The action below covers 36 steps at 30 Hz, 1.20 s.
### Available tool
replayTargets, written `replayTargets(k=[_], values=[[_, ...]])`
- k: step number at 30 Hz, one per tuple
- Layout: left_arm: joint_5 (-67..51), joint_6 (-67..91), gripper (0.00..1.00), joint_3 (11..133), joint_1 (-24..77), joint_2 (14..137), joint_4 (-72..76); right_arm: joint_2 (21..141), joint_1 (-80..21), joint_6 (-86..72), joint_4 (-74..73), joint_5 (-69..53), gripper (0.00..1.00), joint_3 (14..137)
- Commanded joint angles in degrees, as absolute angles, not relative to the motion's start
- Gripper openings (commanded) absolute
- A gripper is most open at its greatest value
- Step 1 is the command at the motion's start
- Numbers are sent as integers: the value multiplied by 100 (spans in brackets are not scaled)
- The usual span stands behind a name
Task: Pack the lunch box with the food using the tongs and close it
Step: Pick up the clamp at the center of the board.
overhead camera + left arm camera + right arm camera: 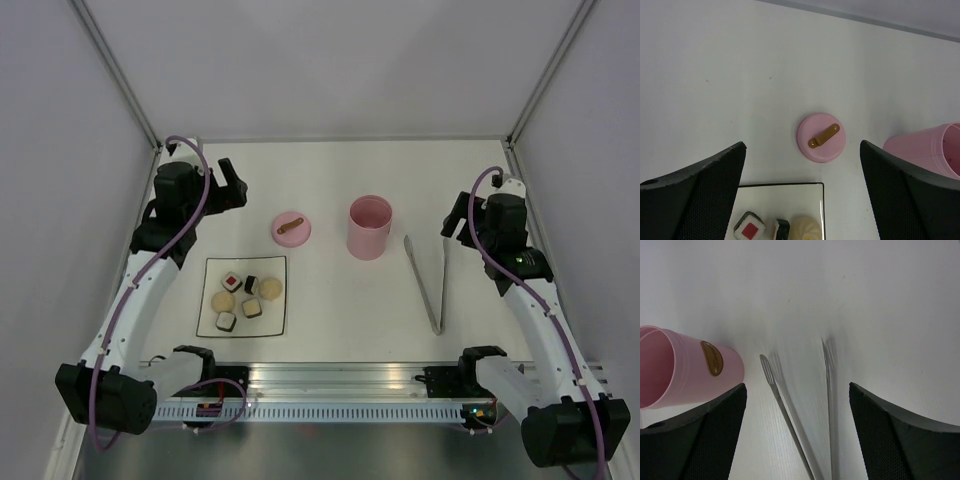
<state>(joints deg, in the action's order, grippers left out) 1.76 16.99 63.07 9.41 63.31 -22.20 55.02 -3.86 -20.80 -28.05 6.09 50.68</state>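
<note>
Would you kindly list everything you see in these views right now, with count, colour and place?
lunch box: one, pink, upright and open, mid-table
lid: one, pink with brown strip handle, flat on the table left of the lunch box
plate: one, white, square, near left
food: at least five pieces, white-and-black rolls (one red-centred) and two beige balls, on the plate
tongs: one pair, silver, lying right of the lunch box
table: one, white
left claw: one, black, open, behind the plate
right claw: one, black, open, beside the tongs
</note>
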Motion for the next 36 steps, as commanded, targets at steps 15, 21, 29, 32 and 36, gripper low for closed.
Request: replayTargets(k=[15, 21, 29, 32, 36], values=[[264, 1195, 100, 6390, 1828, 6091, -2057, 4010, -378, -2996, -2640, 687, 98, 3167], [281, 1143, 100, 6381, 1995, 6021, -2057, 3910, -378, -3156, -1759, 290, 98, 2497], [255, 1072, 100, 6355, 2030, 5915, -2065, 4421, -615, -2918, -1555, 78, 98, 2285], [281, 1063, 100, 6354, 2039, 5889, -2057, 4622, -685, -2944, -1503, 176, 98, 2285], [281, 1020, 100, 6337, 2083, 5880, -2057, 5131, -965, -2909, -1389, 236, 98, 2329]])
